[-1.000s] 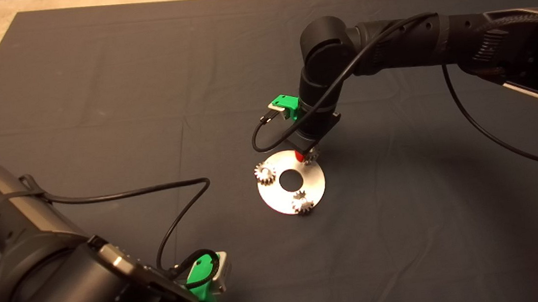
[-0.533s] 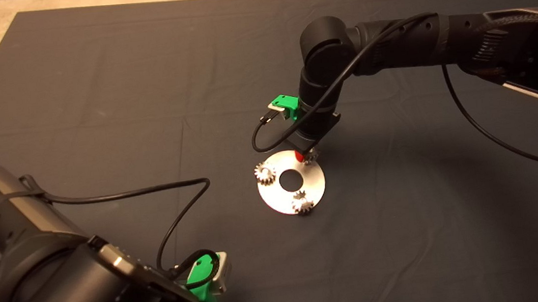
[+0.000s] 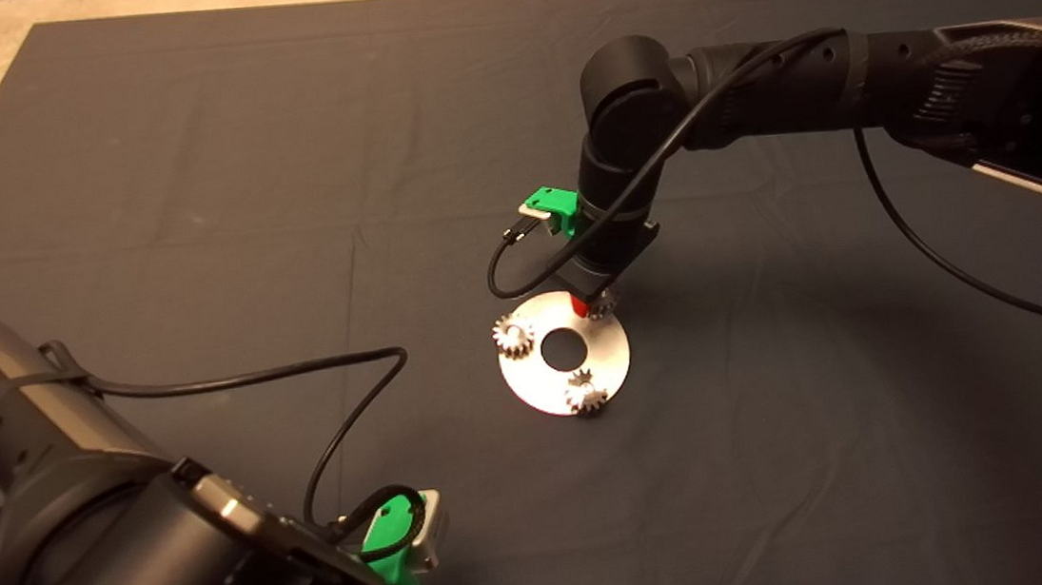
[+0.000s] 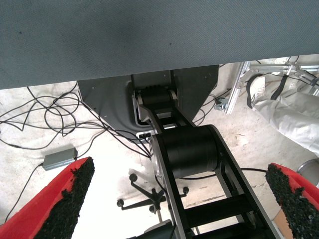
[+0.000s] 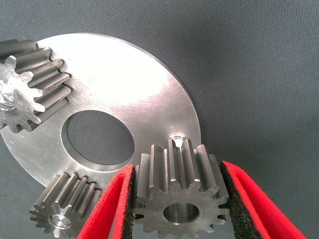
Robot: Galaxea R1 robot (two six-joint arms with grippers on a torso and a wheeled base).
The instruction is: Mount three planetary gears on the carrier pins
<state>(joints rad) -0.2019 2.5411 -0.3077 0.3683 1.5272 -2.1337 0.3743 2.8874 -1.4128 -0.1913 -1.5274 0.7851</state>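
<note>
A flat silver round plate (image 3: 544, 381) with a large central hole lies mid-mat. Two small toothed planetary gears (image 3: 513, 336) (image 3: 586, 392) sit on its pins. My right gripper (image 3: 588, 306) stands over the plate's far right rim, shut on the third gear (image 3: 602, 302). In the right wrist view the red fingers (image 5: 107, 211) press both sides of this gear (image 5: 180, 196). Its centre hole shows empty, and a silvery carrier pin (image 5: 175, 141) peeks out just past its teeth. The plate (image 5: 144, 94) and the other two gears (image 5: 32, 84) (image 5: 65, 211) show there too. My left gripper (image 3: 400, 545) is parked at the lower left, fingers (image 4: 65, 199) wide open.
The dark mat (image 3: 184, 172) spreads around the plate, with bare floor past its far edge. A black cable (image 3: 342, 415) loops from the left arm across the mat. The left wrist view shows the floor, cables and a stand (image 4: 184, 149) beyond the mat's edge.
Hardly anything. The right arm's elbow has shifted very slightly while its gripper stays over the plate's far right rim with the gear. The left arm has not moved.
</note>
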